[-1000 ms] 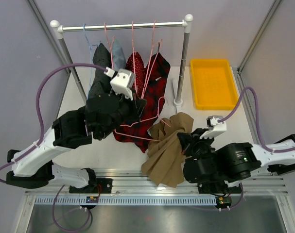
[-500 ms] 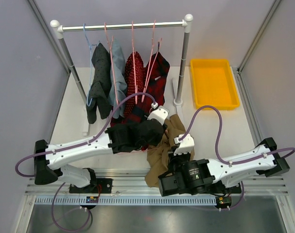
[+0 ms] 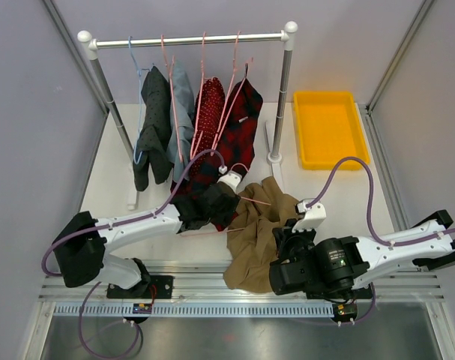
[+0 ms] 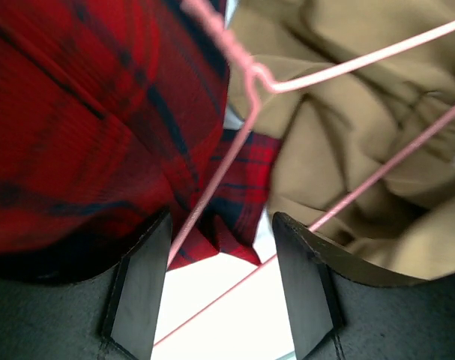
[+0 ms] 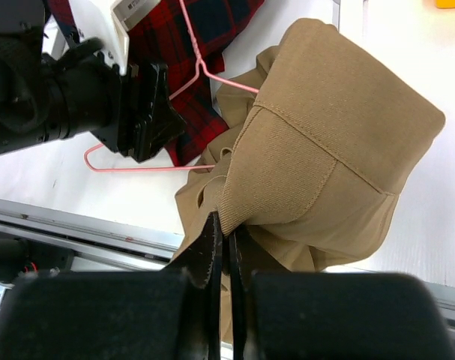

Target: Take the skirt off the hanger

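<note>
Since half a second ago, the tan skirt (image 3: pixel 261 232) has slid right and opened out wider, and the right arm's wrist has swung right with it. It now is at lower centre of the overhead view, held up above the table (image 3: pixel 130 202) by the right gripper.

From the right wrist view, I see the right gripper (image 5: pixel 226 244) pinched tight on a fold of the skirt's waistband at the bottom of the frame.

One arm and part of the bottom bar of the pink hanger (image 5: pixel 137 169) disappear into the tan folds at centre frame, so I judge the skirt is not yet free.

From the left wrist view, the left gripper (image 4: pixel 221 232) has its jaws apart. The hanger wire runs up between them, not clamped.

A red plaid garment (image 3: pixel 238 127) hangs from the rack (image 3: pixel 190 39) at upper centre, and its hem lies under the hanger.

The main risk as I see it is that, with nothing holding the hanger, any pull on the skirt drags the hanger along instead of sliding the cloth off. The wire could also catch the plaid hem and tug that garment down. The pinch is on a thin fold and may slip.
</note>
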Tool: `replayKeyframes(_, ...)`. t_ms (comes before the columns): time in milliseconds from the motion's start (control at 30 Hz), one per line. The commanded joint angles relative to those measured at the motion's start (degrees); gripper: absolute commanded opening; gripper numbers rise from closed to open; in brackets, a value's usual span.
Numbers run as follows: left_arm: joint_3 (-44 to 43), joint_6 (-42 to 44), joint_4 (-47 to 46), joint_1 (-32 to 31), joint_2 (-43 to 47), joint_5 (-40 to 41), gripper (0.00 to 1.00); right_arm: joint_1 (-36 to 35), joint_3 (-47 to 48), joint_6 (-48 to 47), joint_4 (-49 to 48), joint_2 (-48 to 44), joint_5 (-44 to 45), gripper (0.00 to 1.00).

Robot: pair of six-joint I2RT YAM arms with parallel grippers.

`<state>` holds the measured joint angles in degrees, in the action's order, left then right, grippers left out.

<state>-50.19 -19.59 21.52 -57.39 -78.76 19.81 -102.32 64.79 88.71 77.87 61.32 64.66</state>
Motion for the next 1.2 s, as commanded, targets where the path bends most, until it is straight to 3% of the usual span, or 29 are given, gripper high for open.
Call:
replayKeyframes(0,0.8,1.8,-10.4,2.1,-0.1,-4.6,0.59,-0.1,1.2,0.2,7.3,0.9,0.6,0.00)
replayKeyframes(367,-2.8,4.4,-13.4,4.1,-10.0,-10.0,0.52,-0.2,5.1,2.6,13.3,5.3,0.9,0.00)
replayKeyframes(533,-2.5,4.0,-16.5,5.7,-14.2,-13.1,0.26,-0.1,4.8,2.5,13.0,4.1,1.3,0.00)
replayKeyframes(700,-3.0,3.8,-18.7,6.4,-17.8,-15.0,0.07,-0.1,4.8,2.8,13.6,4.0,1.3,0.00)
replayKeyframes(800,-3.3,3.8,-19.8,6.5,-19.5,-16.0,0.08,-0.1,5.1,3.5,14.8,4.1,1.3,0.00)
replayKeyframes(867,-3.3,3.7,-20.3,6.6,-20.8,-16.5,0.20,-0.1,5.0,3.7,14.9,4.0,1.3,0.00)
replayKeyframes(967,-3.3,3.2,-21.1,6.8,-22.1,-17.1,0.22,-0.1,4.8,3.9,14.9,3.6,1.2,0.00)
replayKeyframes(1033,-3.3,2.7,-21.2,7.0,-23.6,-18.1,0.20,-0.2,4.6,3.9,15.0,3.4,1.2,0.00)
replayKeyframes(1133,-3.4,2.1,-22.7,7.2,-26.0,-19.1,0.00,-0.1,4.5,4.1,15.1,3.0,1.3,0.00)
replayKeyframes(1167,-3.6,1.8,-22.7,7.2,-26.5,-19.1,0.00,-0.2,4.5,3.9,15.1,2.9,1.3,0.00)
